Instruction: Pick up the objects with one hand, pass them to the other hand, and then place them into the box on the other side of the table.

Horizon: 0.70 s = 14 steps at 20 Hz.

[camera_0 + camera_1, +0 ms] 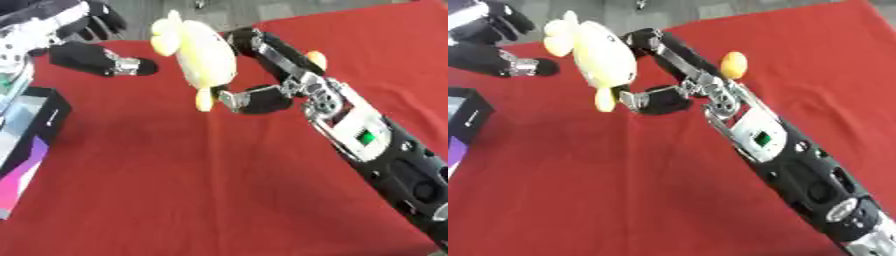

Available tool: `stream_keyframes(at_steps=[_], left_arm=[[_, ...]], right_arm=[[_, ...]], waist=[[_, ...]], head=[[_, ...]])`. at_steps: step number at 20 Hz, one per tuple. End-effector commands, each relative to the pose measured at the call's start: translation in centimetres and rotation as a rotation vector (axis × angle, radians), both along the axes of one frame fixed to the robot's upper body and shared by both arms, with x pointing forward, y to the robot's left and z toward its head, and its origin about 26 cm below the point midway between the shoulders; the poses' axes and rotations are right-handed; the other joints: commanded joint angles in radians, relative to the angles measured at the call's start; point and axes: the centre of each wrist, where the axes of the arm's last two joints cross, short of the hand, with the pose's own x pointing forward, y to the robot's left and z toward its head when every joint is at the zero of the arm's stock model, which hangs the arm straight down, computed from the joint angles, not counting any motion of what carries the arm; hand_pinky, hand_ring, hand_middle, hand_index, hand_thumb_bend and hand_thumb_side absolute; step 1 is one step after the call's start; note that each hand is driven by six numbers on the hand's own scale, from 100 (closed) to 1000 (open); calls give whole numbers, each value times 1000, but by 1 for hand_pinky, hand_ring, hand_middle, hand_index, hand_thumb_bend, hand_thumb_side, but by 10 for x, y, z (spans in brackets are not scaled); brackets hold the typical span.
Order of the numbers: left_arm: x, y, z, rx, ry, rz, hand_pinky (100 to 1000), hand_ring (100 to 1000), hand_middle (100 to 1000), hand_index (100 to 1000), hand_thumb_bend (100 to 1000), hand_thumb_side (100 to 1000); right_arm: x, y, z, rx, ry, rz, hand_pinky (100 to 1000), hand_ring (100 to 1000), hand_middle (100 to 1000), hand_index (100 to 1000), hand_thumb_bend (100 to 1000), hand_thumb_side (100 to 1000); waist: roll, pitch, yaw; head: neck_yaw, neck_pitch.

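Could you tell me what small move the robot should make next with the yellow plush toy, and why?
Probably the right hand should carry the yellow plush toy a little further toward the left hand. The right hand is curled round the toy and holds it above the red cloth, while the left hand is moving, still apart from it, and the box lies on the left side.

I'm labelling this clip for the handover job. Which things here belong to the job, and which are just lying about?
Part of the job:
- yellow plush toy, held up by the right robot hand
- left robot hand, open, near the toy
- black box at the table's left edge

Just lying about:
- small orange thing behind the right arm
- red tablecloth
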Motion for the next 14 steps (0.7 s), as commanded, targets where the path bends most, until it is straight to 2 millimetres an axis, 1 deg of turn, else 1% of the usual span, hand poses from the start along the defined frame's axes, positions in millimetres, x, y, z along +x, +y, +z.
stream_keyframes(at_steps=[1,12,14], left_arm=[[-1,-4,12,-12,-10,-19,799,745,714,791,766,609],[-6,-18,13,-45,42,-84,798,740,705,785,778,623],[-7,-20,15,-50,50,-95,797,739,703,782,776,632]], right_arm=[[0,5,8,-5,-37,17,774,650,576,659,100,100],[1,13,7,-17,-51,35,772,649,576,659,100,100],[-2,7,7,-25,-59,36,772,649,576,659,100,100]], waist=[[9,-34,1],[6,-22,4],[5,-19,3]], head=[[4,-13],[5,-17],[6,-17]])
